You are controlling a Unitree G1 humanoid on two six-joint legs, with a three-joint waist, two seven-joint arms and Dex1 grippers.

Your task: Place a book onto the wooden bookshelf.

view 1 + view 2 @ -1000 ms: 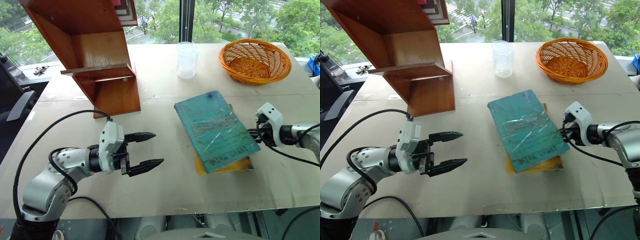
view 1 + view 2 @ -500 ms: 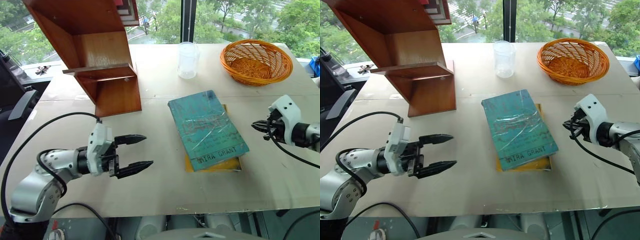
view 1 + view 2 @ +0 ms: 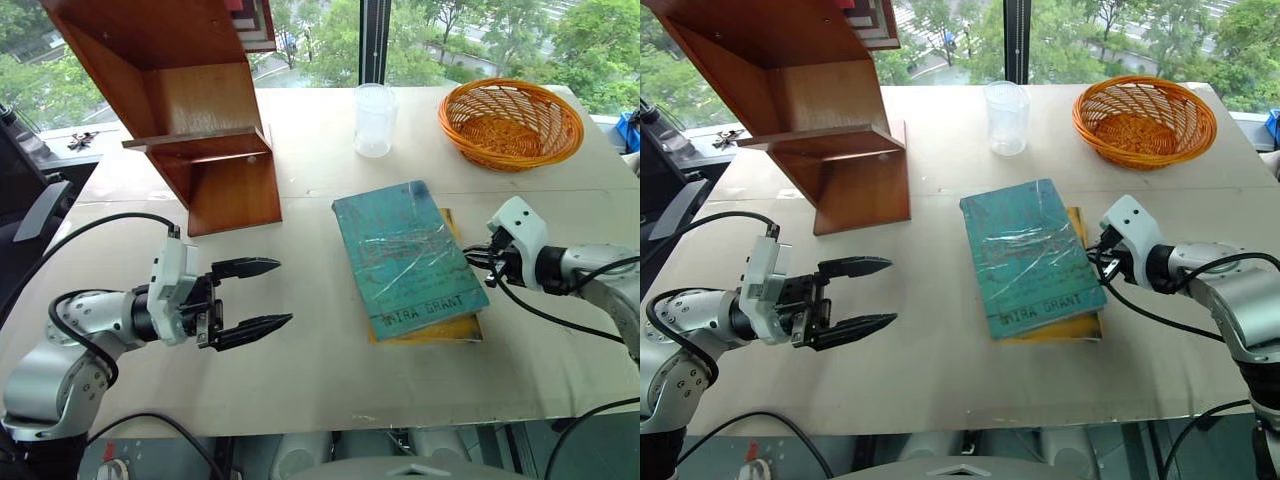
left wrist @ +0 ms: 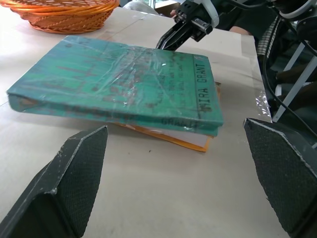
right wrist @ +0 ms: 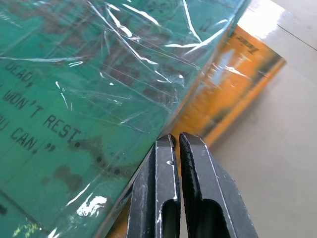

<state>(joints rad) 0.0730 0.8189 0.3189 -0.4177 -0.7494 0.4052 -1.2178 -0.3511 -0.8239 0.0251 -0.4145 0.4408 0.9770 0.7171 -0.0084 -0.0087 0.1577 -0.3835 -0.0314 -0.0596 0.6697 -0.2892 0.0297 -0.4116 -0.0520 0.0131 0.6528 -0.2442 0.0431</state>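
since a second ago the book (image 3: 408, 256) has slid and turned on the table (image 3: 320, 370), its near end now further toward my left, and more of the yellow book (image 3: 455, 326) beneath it shows along its right edge. my right gripper (image 3: 470, 256) backed off to the right half a second ago and has now come back in, its tip right at the book's right edge. my left gripper (image 3: 258, 296) has drifted a little further left, away from the book.

the right gripper's two fingers (image 5: 166, 183) are pressed together with nothing between them; in the right wrist view their tips sit at the seam where the teal cover overhangs the yellow book. whether they actually touch the edge i cannot tell.

the left gripper is spread wide and empty, level above the table, pointing toward the book's spine side from well apart. in the left wrist view both black pads (image 4: 74, 178) frame the book, which lies flat with its "mira grant" lettering along the right end.

the book lies flat in the middle of the table, on top of the yellow book, its glossy cover scratched and crinkled with film. the wooden bookshelf (image 3: 190, 110) stands at the far left of the table, well apart from the book. a clear plastic cup (image 3: 373, 120) stands at the far edge beside the shelf, and an orange wicker basket (image 3: 511, 123) sits at the far right.
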